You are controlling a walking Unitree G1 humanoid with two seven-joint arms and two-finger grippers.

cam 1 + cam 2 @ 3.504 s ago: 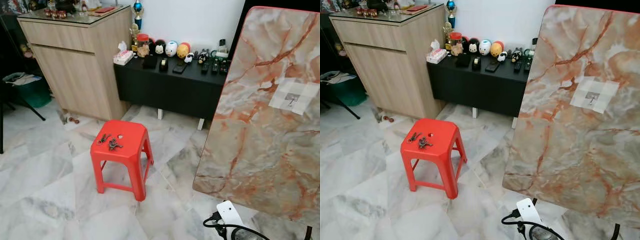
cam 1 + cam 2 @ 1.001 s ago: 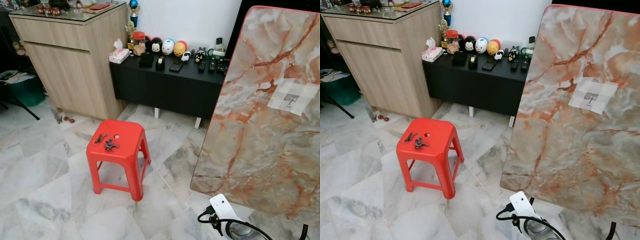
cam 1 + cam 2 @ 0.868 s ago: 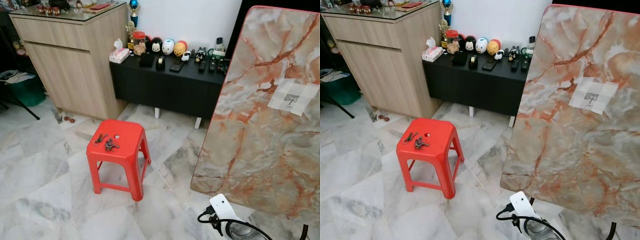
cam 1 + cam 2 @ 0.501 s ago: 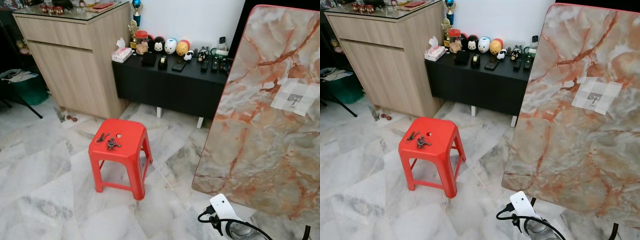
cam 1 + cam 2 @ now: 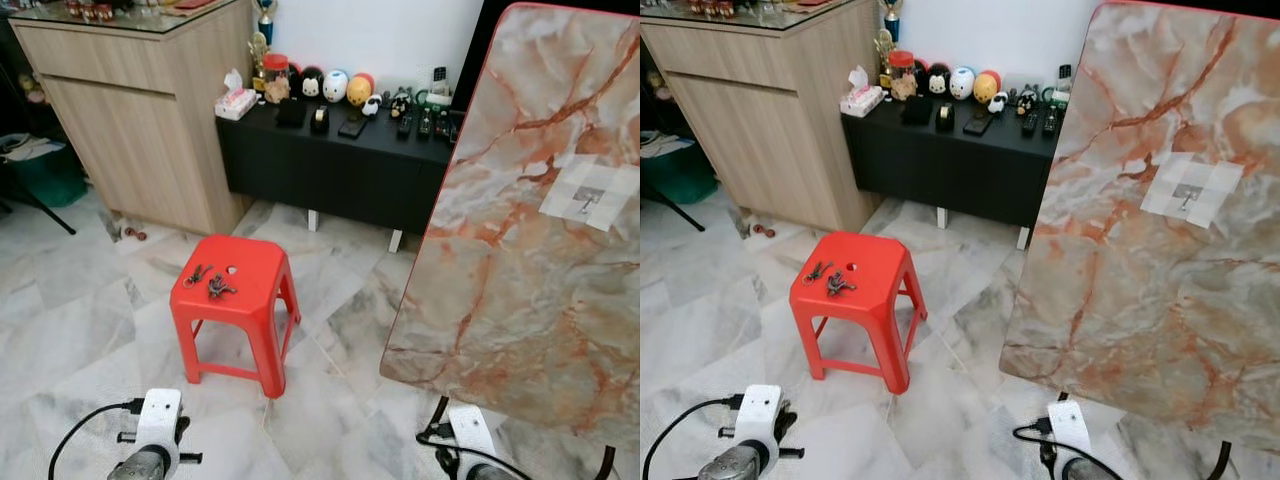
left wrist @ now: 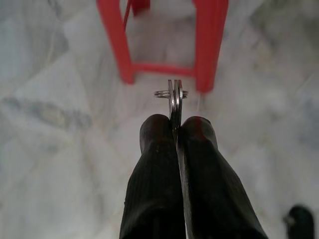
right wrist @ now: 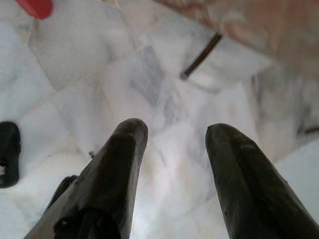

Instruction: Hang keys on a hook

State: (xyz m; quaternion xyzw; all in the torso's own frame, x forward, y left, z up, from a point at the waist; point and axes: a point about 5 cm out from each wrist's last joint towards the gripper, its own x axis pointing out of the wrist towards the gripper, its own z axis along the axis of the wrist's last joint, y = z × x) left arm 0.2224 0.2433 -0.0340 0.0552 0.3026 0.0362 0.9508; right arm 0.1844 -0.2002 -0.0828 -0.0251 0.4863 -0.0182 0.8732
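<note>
— Marble-look tiles [image 5: 70, 340], grey-veined and glossy, are spreading across the whole floor; what is sitting on them?

— A red plastic stool [image 5: 232, 305] with four splayed legs is standing in the middle, and two small bunches of dark metal keys [image 5: 208, 282] are lying on its flat seat beside a round hole.

— And the hook?

— A small metal hook [image 5: 585, 203] is sitting on a pale square patch high on a big rounded slab [image 5: 520, 250] patterned in orange and grey marble, which is leaning upright on the right, well apart from the stool.

— What are the claws doing?

— The left gripper [image 6: 175, 127] is pressing its two ribbed black fingers together on a thin steel key ring [image 6: 173, 97], seen edge-on, low above the floor before the stool's legs. The right gripper [image 7: 174, 134] is hanging with its fingers spread wide and nothing between them, near the slab's thin dark stand.

— What else is around?

— A black low cabinet [image 5: 335, 170] crowded with round toy figures and remotes is standing against the white wall, next to a light wooden cupboard [image 5: 140, 130].
</note>
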